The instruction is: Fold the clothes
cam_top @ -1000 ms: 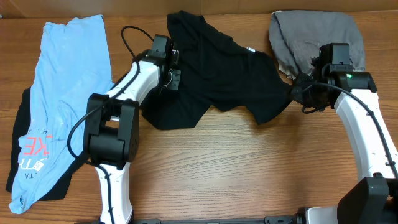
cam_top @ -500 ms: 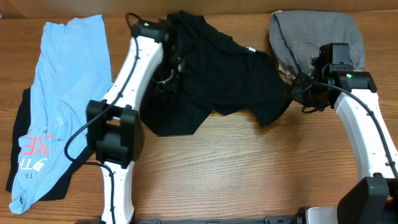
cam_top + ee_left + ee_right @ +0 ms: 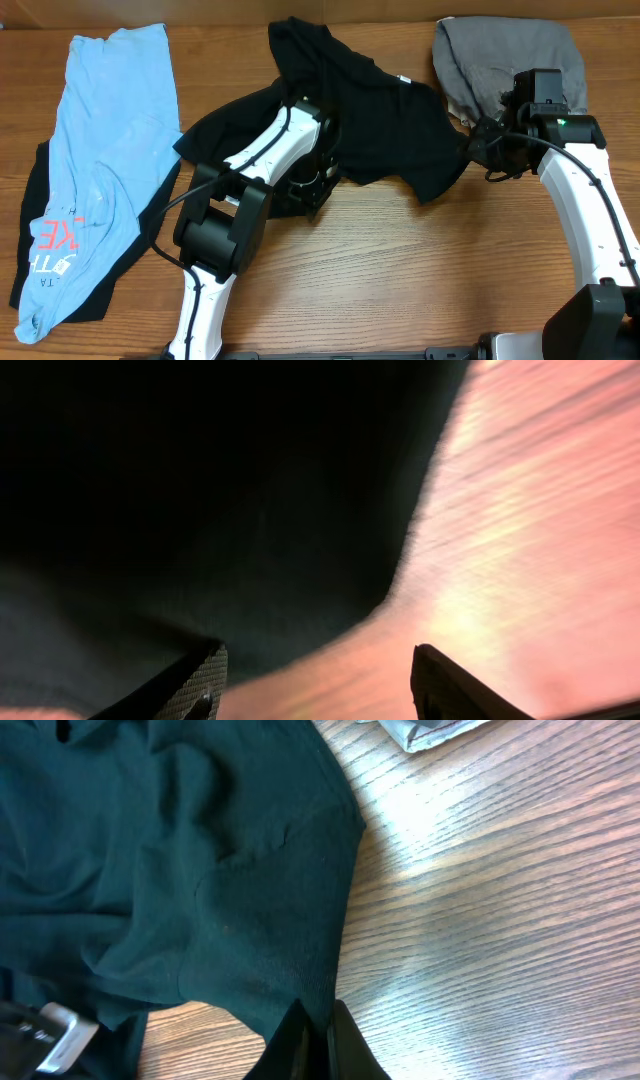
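Black shirt (image 3: 385, 130) is being observed crumpled across the middle of the table (image 3: 420, 280), white tag (image 3: 404, 81) showing near its far edge; its left part is being crossed by the left arm, whose forearm is being held above the cloth.

Left gripper (image 3: 320, 685) is being held low at the shirt's near hem, jaws parted, nothing being gripped between them; the wrist view is blurred, with black cloth being seen on one side and bare wood on the other.

Right gripper (image 3: 312, 1042) is being held clenched on the shirt's right edge; a fold of the cloth is being pinched between the closed fingers, raised over the wood.

Grey shirt (image 3: 500, 60) is being seen bunched at the far right, just behind the right gripper and just beside the black shirt.

Blue shirt (image 3: 110, 130), red lettering at its near end, is being seen laid lengthwise at the left, its right edge just beside the black shirt's left corner; a second black garment (image 3: 40, 190) is being partly covered by it, only the left and lower right margins showing.
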Robot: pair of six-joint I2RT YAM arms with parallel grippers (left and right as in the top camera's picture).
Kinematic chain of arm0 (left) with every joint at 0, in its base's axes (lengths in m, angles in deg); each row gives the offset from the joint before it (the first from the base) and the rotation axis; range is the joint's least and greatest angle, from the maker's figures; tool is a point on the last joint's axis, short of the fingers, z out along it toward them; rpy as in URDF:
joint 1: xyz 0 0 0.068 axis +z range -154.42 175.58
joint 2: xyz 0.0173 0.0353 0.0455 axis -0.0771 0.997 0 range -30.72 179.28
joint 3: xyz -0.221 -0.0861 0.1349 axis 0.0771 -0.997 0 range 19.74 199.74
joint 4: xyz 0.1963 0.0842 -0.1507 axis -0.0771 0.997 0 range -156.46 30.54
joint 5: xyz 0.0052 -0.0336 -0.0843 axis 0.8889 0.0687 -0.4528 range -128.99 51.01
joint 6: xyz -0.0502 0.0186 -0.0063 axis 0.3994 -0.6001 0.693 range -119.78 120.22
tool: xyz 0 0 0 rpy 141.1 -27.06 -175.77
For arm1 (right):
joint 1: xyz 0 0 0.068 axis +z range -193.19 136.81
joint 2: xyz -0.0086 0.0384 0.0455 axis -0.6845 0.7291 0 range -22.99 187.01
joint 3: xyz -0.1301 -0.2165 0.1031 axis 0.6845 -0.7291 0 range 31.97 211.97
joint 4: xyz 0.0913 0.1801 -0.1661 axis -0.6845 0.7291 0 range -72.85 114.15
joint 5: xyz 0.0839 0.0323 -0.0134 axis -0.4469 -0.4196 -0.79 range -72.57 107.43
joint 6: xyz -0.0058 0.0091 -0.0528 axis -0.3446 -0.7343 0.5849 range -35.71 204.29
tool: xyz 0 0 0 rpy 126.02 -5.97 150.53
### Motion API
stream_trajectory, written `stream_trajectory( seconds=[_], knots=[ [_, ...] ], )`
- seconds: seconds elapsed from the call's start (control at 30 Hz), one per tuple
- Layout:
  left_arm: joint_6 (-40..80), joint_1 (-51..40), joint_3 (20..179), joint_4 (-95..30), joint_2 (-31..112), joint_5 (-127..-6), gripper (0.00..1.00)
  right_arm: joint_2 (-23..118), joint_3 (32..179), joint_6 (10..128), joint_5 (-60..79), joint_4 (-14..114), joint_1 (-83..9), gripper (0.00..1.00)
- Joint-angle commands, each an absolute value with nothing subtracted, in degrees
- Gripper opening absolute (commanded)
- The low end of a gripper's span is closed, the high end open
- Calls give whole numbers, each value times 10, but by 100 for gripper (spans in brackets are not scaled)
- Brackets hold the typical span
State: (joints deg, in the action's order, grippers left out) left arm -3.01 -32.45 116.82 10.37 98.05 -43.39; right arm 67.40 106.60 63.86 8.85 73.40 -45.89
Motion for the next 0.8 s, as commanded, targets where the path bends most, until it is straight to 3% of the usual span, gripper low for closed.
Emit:
stream_trajectory(
  seconds=[0.0,0.13,0.2,0.23,0.27,0.43,0.77],
  knots=[
    [-40,-318,1135,71,980,-405,61,671,1069,647,94,733,-462,4],
    [-36,-314,1100,33,980,-398,60,671,1069,648,94,735,-462,4],
    [-36,-314,1084,22,980,-398,53,671,1069,648,94,734,-462,4],
    [-36,-314,1077,19,980,-398,35,671,1069,648,94,734,-462,4],
    [-36,-314,1074,19,980,-397,4,671,1069,648,94,734,-462,4],
    [4,-292,1138,78,968,-388,4,660,1076,648,91,741,-462,4],
    [6,-213,1423,201,827,-383,4,572,1113,642,84,775,-462,4]
  ],
)
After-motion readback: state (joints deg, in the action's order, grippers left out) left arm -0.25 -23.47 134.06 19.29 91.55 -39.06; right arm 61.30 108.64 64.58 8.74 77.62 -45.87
